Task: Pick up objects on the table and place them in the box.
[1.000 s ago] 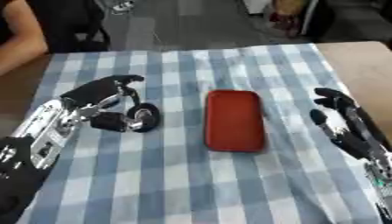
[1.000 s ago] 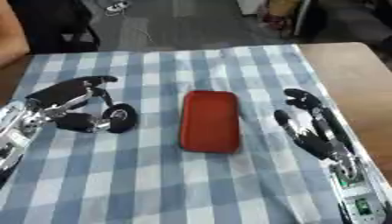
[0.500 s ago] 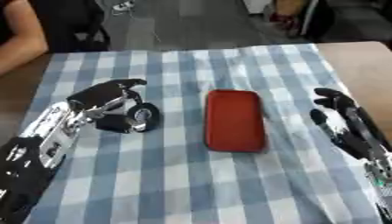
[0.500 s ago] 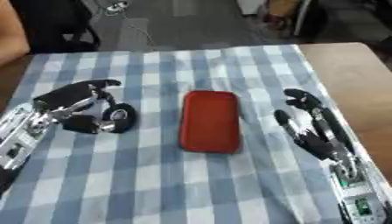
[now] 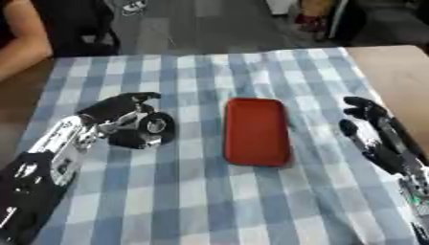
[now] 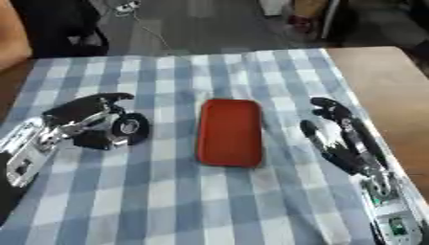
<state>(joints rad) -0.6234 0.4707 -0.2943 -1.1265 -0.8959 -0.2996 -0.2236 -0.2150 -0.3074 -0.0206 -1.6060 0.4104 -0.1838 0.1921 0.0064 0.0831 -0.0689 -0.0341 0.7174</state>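
A soft cloth in a blue and white check point(image 5: 201, 191) is spread over the table, lightly creased. A bare brown wooden tabletop point(image 6: 385, 81), smooth and matt, is seen at the right. A red rounded rectangular tray point(image 5: 256, 131) looks like smooth matt plastic. A small round black object with a shiny silver centre point(image 5: 151, 130) appears glossy. The left hand point(image 5: 113, 112) and right hand point(image 6: 344, 139) are finished in black with gleaming silver metal parts.
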